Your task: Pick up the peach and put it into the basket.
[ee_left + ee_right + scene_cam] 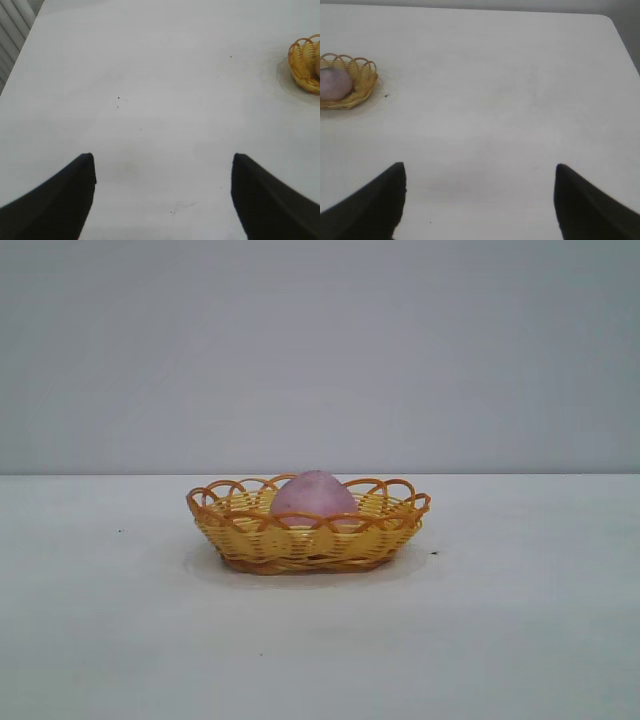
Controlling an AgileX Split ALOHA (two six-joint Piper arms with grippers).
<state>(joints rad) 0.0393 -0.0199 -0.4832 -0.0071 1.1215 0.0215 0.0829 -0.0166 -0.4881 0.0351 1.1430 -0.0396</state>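
Observation:
The pink-mauve peach (313, 498) lies inside the yellow wicker basket (305, 543) at the middle of the white table. The right wrist view shows the peach (334, 83) in the basket (364, 80) far off. The left wrist view shows only an edge of the basket (302, 62). My left gripper (162, 160) is open and empty above bare table, well away from the basket. My right gripper (480, 167) is also open and empty above bare table, well away from the basket. Neither gripper shows in the exterior view.
The white table (500, 640) spreads wide around the basket. Its rounded far corner (610, 20) shows in the right wrist view, and a table edge with a ribbed wall (12, 30) shows in the left wrist view.

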